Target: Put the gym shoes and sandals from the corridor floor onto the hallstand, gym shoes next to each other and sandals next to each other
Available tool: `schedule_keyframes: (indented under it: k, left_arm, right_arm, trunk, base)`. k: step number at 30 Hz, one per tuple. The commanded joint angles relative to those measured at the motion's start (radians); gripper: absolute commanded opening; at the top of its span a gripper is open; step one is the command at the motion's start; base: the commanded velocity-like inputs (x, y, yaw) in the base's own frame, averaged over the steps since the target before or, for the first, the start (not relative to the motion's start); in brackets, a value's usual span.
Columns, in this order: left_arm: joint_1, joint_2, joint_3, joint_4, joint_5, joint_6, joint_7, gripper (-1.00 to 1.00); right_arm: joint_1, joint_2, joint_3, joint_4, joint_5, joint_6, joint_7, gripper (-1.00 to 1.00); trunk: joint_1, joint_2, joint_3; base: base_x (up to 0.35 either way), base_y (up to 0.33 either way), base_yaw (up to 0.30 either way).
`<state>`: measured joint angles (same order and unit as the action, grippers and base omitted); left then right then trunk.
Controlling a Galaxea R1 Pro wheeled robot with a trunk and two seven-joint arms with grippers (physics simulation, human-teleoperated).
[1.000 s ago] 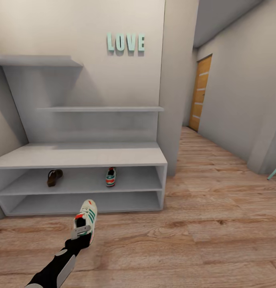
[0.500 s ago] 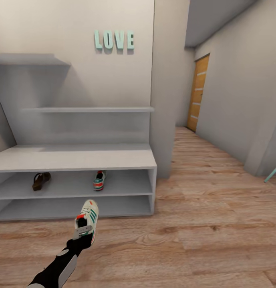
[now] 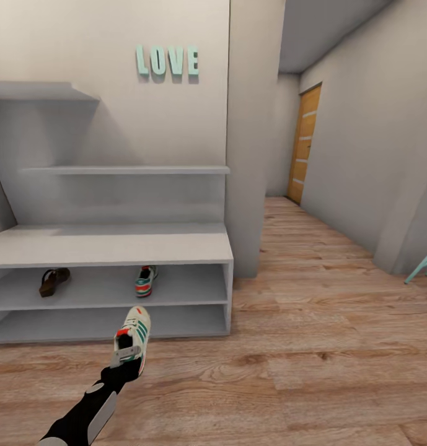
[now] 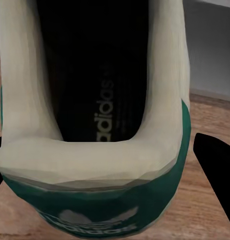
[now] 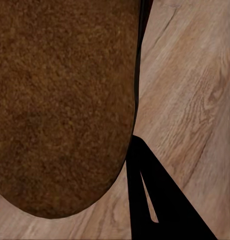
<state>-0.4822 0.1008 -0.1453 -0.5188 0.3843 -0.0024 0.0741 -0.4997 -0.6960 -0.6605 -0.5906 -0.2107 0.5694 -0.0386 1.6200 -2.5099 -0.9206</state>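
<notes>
left claw gripping sneaker, toe cropped

Soft, even indoor light, faint shadows under shelves, wrist close-ups blurred

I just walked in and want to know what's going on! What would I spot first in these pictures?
First the white sneaker with green stripes, held up by the left gripper in front of the shoe rack. On the rack's upper low shelf sit its twin sneaker and, further left, a brown sandal. Then the mint LOVE letters on the wall above, and the right wrist view shows another brown sandal close up over the wood floor.
</notes>
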Motion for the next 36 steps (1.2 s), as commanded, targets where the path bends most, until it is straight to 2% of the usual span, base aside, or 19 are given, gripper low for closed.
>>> schedule_keyframes:
  k: [1, 7, 15, 22, 31, 36]
  left_arm:
    - [0.000, 0.004, -0.008, -0.002, 0.008, 0.000, 0.008, -1.00]
    - [0.000, 0.021, -0.009, -0.004, 0.008, 0.001, 0.009, -1.00]
    - [0.001, 0.035, -0.008, -0.004, 0.008, 0.001, 0.009, -1.00]
    - [0.001, 0.035, -0.008, -0.004, 0.008, 0.001, 0.009, -1.00]
    - [0.001, 0.034, -0.008, -0.004, 0.008, 0.001, 0.009, -1.00]
    - [-0.001, 0.034, -0.009, -0.004, 0.008, 0.001, 0.009, -1.00]
  right_arm:
    - [0.000, -0.006, -0.001, -0.007, -0.014, 0.005, -0.006, -1.00]
    - [0.000, -0.039, -0.003, -0.042, -0.012, 0.005, -0.006, -1.00]
    - [0.000, -0.038, -0.002, -0.063, -0.012, 0.005, -0.006, -1.00]
    - [0.000, -0.038, -0.002, -0.063, -0.012, 0.005, -0.006, -1.00]
    - [0.000, -0.037, -0.002, -0.063, -0.012, 0.005, -0.006, -1.00]
    - [0.000, -0.037, -0.002, -0.063, -0.011, 0.005, -0.006, -1.00]
  trunk:
    - [0.000, 0.000, -0.001]
    - [0.000, 0.000, -0.001]
    - [0.000, 0.000, -0.001]
    - [0.003, -0.002, -0.029]
    - [0.007, -0.004, -0.076]
    - [0.007, -0.004, -0.083]
  base:
    - [0.000, 0.000, 0.000]
    - [0.000, 0.000, 0.000]
    - [0.000, 0.000, 0.000]
    - [0.000, 0.000, 0.000]
    - [0.000, 0.000, 0.000]
    - [0.000, 0.000, 0.000]
